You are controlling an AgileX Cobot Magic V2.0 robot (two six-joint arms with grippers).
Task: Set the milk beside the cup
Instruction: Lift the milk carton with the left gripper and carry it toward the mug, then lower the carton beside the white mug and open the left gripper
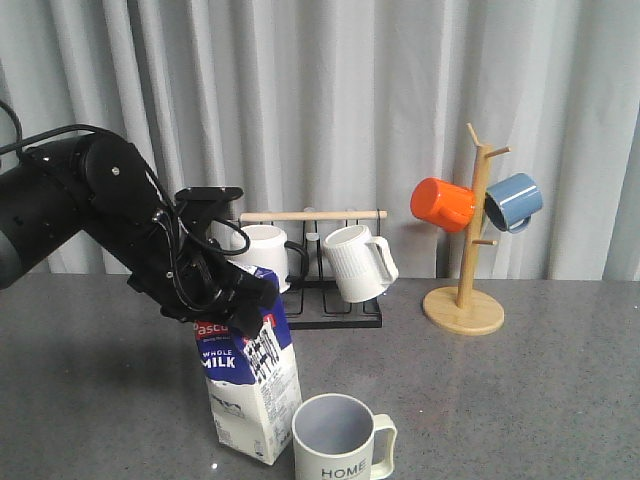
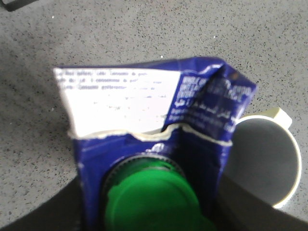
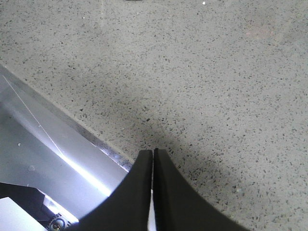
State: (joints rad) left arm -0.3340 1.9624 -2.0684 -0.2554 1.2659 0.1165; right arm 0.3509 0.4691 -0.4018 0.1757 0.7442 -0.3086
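Note:
The milk (image 1: pixel 250 385), a dark blue and white carton with a red band and "WHOLE MILK" lettering, stands slightly tilted on the grey table near the front edge. My left gripper (image 1: pixel 232 290) is shut on its gable top. In the left wrist view the fingers (image 2: pixel 43 211) flank the carton (image 2: pixel 144 106) beside its green cap (image 2: pixel 151 199). The cream "HOME" cup (image 1: pixel 340 440) stands just right of the carton, close to it, and also shows in the left wrist view (image 2: pixel 262 159). My right gripper (image 3: pixel 153 153) is shut and empty, low over the table.
A black rack (image 1: pixel 335 318) with a wooden bar holds two white mugs (image 1: pixel 262 252) (image 1: pixel 357 262) behind the carton. A wooden mug tree (image 1: pixel 465 300) at the back right carries an orange mug (image 1: pixel 443 204) and a blue mug (image 1: pixel 513 201). A metal table edge (image 3: pixel 57 144) lies beside the right gripper.

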